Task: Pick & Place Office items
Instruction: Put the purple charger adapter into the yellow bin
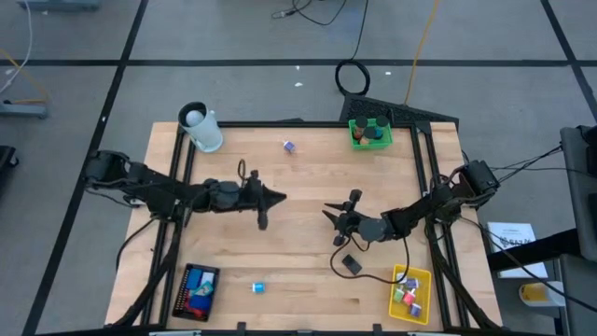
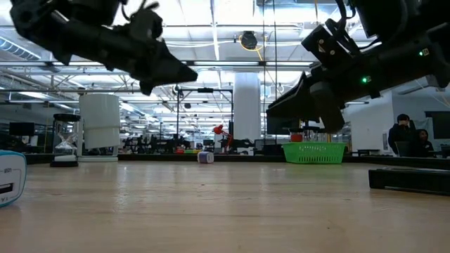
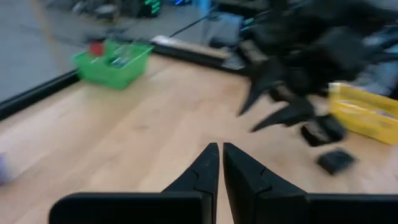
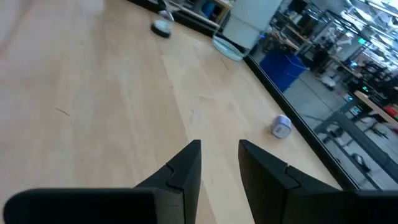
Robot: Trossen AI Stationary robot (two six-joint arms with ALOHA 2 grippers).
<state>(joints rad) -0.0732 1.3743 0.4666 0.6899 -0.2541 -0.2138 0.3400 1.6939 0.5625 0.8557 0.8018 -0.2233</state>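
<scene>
My left gripper (image 1: 280, 198) hovers over the table's middle, pointing toward the right edge, shut on nothing (image 3: 220, 149). Facing it, my right gripper (image 1: 328, 213) hangs above the wood with a narrow gap between its fingers (image 4: 219, 146) and nothing in it. Loose office items lie flat on the table: a purple-and-white piece (image 1: 288, 146) at the far side, also in the right wrist view (image 4: 281, 126), a blue piece (image 1: 258, 288) near the front edge, and a black piece (image 1: 351, 264) below the right gripper.
A green tray (image 1: 370, 133) with dark discs stands at the far right. At the near right is a yellow tray (image 1: 410, 291) with small pieces. A black mesh tray (image 1: 196, 289) sits near left. A white cup (image 1: 203, 129) stands far left.
</scene>
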